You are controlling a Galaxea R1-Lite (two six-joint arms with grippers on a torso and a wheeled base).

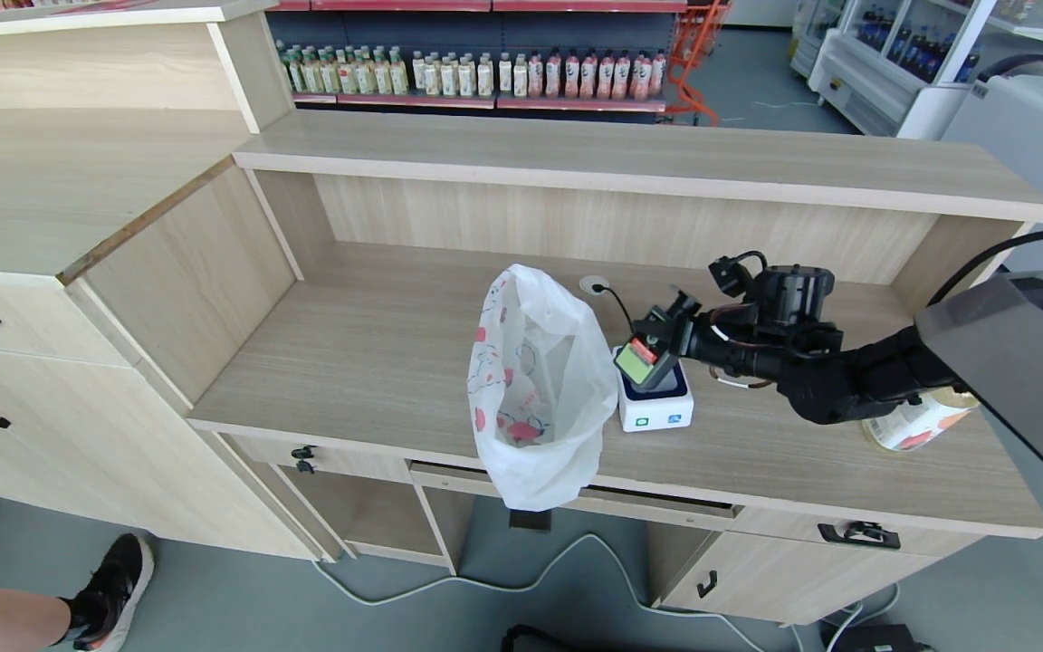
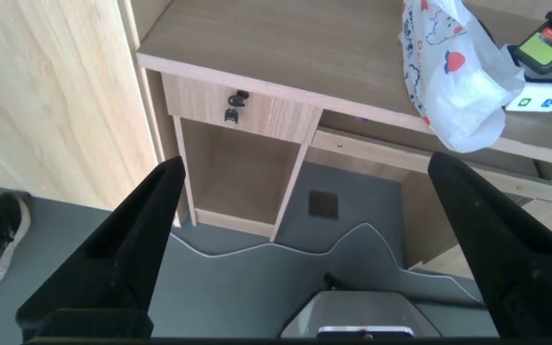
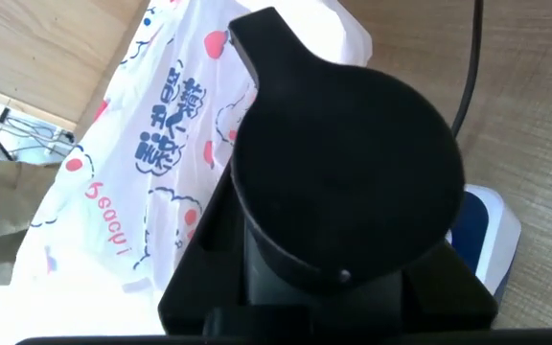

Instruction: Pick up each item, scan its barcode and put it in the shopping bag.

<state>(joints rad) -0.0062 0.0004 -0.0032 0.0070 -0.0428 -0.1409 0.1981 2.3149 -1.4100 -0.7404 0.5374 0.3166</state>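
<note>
Left gripper (image 2: 305,259): two flat black fingers (image 2: 132,249) spread wide, nothing between them. It hangs below the edge of the counter (image 1: 377,353) and faces the grey floor (image 2: 257,278) and the open cubby (image 2: 238,172) under the top. The counter is pale wood-grain laminate, matte.

Bag (image 1: 535,380): thin, crinkled white plastic with red and pink prints. The mouth is open upward and the lower part sags over the counter's front edge. It lies above and to the right of the left gripper, and just left of the right gripper (image 1: 657,353).

Item (image 1: 637,360): small flat rectangular pack with a green face and a red band, tilted. It is pinched in the right gripper, directly over the scanner (image 1: 655,403), a white round-cornered box with a dark blue top. Contact between pack and scanner: cannot tell. A black cable (image 1: 617,308) runs back from there to a round grommet (image 1: 594,285).

The left wrist view shows the pack over the scanner from the front. In the right wrist view the gripper's black body hides its fingers, with the bag print close beside it and a blue-white scanner corner.

The right arm stretches low across the counter from the right, its gripper pointing left at the bag. Can (image 1: 915,421): a cylinder with a white and orange-red label, well right of that gripper and half hidden behind the forearm.
</note>
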